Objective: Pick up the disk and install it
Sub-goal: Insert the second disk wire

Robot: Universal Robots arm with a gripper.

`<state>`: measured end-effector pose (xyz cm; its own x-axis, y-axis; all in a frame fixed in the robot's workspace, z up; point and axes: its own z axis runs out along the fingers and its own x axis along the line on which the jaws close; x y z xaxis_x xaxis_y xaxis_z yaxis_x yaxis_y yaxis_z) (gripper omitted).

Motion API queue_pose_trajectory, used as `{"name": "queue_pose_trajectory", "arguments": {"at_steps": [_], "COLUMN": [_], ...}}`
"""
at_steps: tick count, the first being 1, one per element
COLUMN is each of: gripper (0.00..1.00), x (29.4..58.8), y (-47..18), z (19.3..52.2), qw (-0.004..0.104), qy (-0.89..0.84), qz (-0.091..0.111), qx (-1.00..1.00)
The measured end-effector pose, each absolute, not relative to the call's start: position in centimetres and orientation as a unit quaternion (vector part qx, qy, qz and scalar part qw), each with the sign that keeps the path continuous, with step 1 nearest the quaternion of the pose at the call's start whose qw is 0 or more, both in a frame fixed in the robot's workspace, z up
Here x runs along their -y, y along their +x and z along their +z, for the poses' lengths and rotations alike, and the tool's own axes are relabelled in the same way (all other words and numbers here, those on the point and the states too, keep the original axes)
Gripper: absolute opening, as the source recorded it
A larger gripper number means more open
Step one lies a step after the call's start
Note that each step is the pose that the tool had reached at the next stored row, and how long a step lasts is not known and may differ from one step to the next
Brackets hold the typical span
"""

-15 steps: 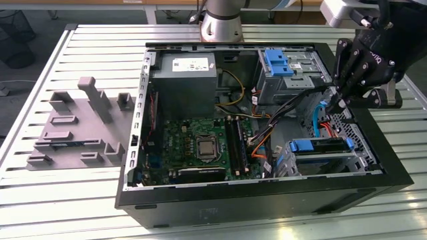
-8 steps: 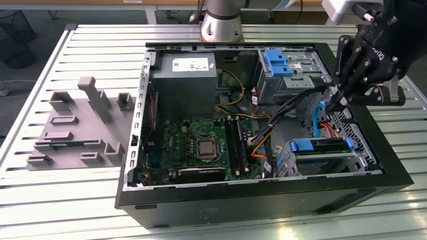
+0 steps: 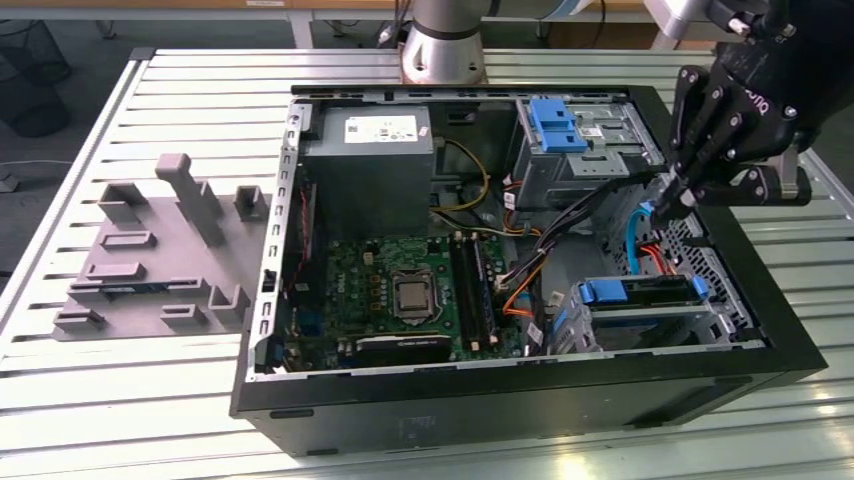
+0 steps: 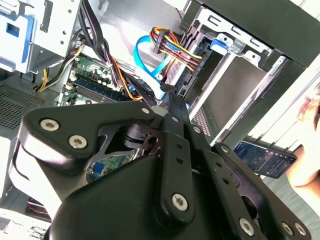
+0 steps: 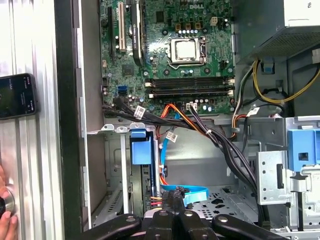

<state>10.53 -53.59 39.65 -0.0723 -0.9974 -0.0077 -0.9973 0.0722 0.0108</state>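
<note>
One gripper [image 3: 673, 200] hung over the open computer case [image 3: 534, 395] at the exterior view's right, its black fingers pointing down into the gap beside the drive cage [image 3: 654, 325]. You had the fingers drawn together to a single tip, closed, right at the blue data cable [image 5: 189, 194]. I could not tell whether the cable's dark plug was pinched between them or merely touching them.

The disk [image 3: 638, 296] sat in that drive cage, in the case's corner nearest the exterior camera, with its blue carrier showing on top. From the gripper it lay just beside and lower, toward the near wall of the case. In the first wrist view the carrier [image 5: 140, 147] read as a narrow blue strip seen edge-on, and its long axis ran from the motherboard [image 5: 170, 50] side toward the fingertips, ending at the bundle of coloured wires.

Most of the silver body was hidden by the cage walls, so how deep the disk was seated is my guess only: it looked fully in. The second wrist view was largely blocked by the gripper's own linkage. A phone [image 5: 17, 95] lay outside the case, with a person's hand [image 5: 5, 220] cut off at the frame edge
</note>
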Motion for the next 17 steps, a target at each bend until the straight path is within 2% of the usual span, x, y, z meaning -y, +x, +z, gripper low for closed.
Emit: {"name": "queue_pose_trajectory", "arguments": {"at_steps": [12, 13, 14, 17], "gripper": [0.11, 0.11, 0.17, 0.17], "x": [53.46, 53.43, 53.36, 53.06], "y": [10.53, 10.53, 10.53, 10.53], "z": [39.61, 39.61, 39.61, 39.44], "qw": [0.001, 0.001, 0.002, 0.005], "qy": [0.681, 0.681, 0.681, 0.681], "qz": [-0.006, -0.006, -0.005, -0.002], "qx": [0.732, 0.732, 0.732, 0.732]}}
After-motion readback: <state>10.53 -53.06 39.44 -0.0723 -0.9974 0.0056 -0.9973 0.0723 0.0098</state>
